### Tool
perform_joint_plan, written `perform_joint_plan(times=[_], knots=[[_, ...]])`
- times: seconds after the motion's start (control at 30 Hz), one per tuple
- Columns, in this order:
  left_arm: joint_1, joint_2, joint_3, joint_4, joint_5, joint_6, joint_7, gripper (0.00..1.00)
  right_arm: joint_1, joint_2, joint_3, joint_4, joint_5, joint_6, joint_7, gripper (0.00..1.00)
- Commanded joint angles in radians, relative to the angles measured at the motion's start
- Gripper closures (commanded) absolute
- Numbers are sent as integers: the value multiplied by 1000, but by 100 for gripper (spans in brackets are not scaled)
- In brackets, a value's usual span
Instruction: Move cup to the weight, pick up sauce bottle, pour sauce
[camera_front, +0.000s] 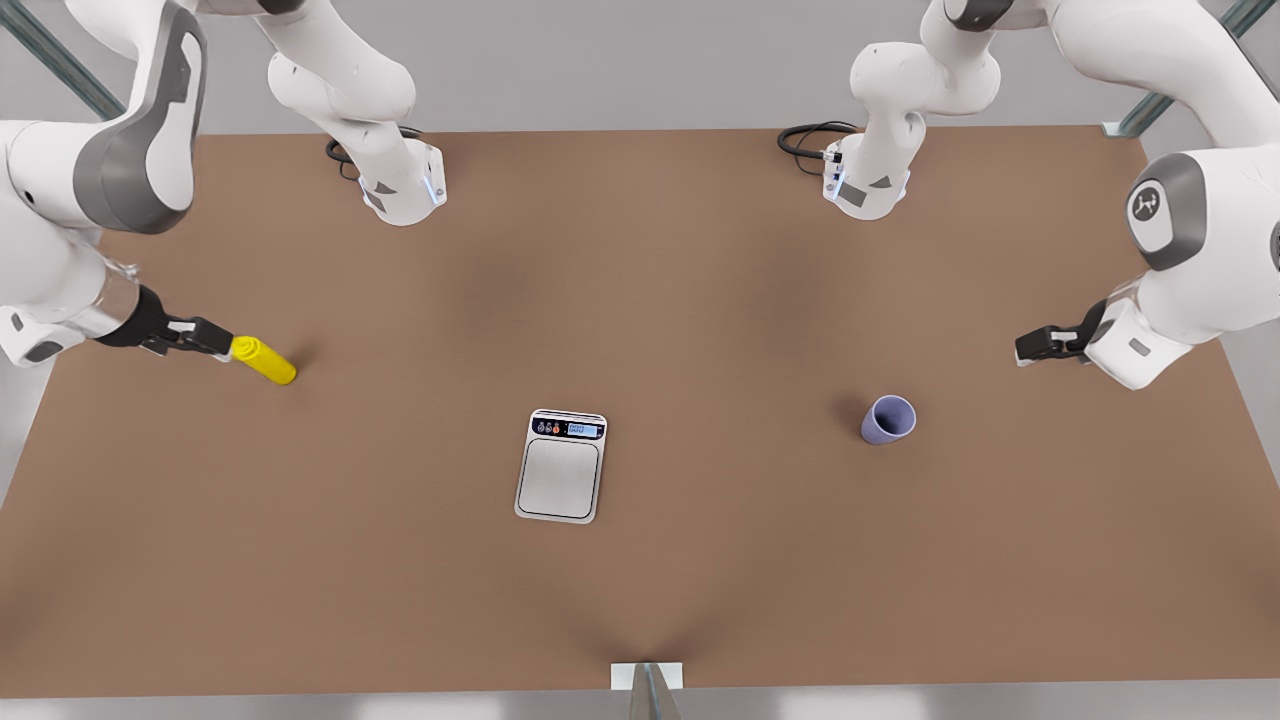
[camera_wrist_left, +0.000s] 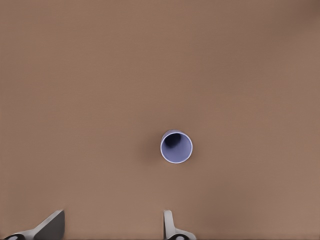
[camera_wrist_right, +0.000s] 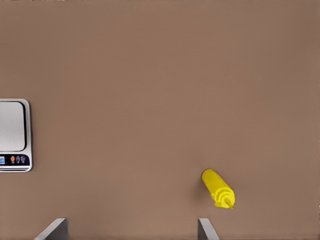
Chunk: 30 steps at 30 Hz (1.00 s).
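The lavender cup (camera_front: 888, 419) stands upright on the brown table, on the front view's right. My left gripper (camera_front: 1035, 345) hovers open above and to the right of it, and the left wrist view looks down into the cup (camera_wrist_left: 176, 146) past the open left gripper (camera_wrist_left: 112, 227). The silver weight (camera_front: 560, 478) lies flat near the table's middle, its plate bare. The yellow sauce bottle (camera_front: 264, 360) is at the front view's left. My right gripper (camera_front: 195, 337) hangs open over it, apart from it. In the right wrist view the sauce bottle (camera_wrist_right: 218, 188) and weight (camera_wrist_right: 12, 125) lie beyond the right gripper (camera_wrist_right: 130, 230).
Both arm bases (camera_front: 400, 190) (camera_front: 865, 185) stand at the table's back edge with black cables (camera_front: 805, 140) beside them. A small white bracket (camera_front: 647, 676) sits at the front edge. Bare brown table (camera_front: 700, 300) lies between the weight, the cup and the bottle.
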<state>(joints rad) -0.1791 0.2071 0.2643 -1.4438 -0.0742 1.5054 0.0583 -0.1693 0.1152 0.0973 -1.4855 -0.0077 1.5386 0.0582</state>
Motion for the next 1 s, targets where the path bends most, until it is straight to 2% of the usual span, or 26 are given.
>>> perform_joint_plan(times=[0.0, 0.03, 0.13, 0.2, 0.23, 0.27, 0.3, 0.4, 0.97], knots=[[-2, 6, 0, 2, -1, -4, 0, 0, 11, 12, 2, 20, 0, 0, 0, 0], [-3, 26, -25, 14, -6, -17, -12, 0, 13, 55, 6, 79, -2, -2, 2, 0], [-19, 152, -112, -39, -7, 53, -20, 0, 13, 60, 6, 85, -2, -2, -1, 0], [-51, 155, -119, -173, -18, 228, -35, 0, 11, 61, 19, 85, -2, -2, 3, 0], [-51, 153, -119, -227, -56, 292, -22, 0, 17, 119, 16, 137, -2, -14, 3, 0], [-49, 152, -119, -257, -55, 315, -15, 0, 67, 214, -4, 286, -9, -101, 11, 0], [-49, 147, -119, -293, -52, 343, -12, 0, 85, 251, -22, 352, -8, -140, 11, 0], [-36, 126, -111, -423, -55, 472, 64, 0, 102, 248, -37, 352, -5, -140, 9, 0], [26, 187, -111, -495, -82, 641, 71, 0, 83, 239, -33, 353, 14, -133, 0, 0]])
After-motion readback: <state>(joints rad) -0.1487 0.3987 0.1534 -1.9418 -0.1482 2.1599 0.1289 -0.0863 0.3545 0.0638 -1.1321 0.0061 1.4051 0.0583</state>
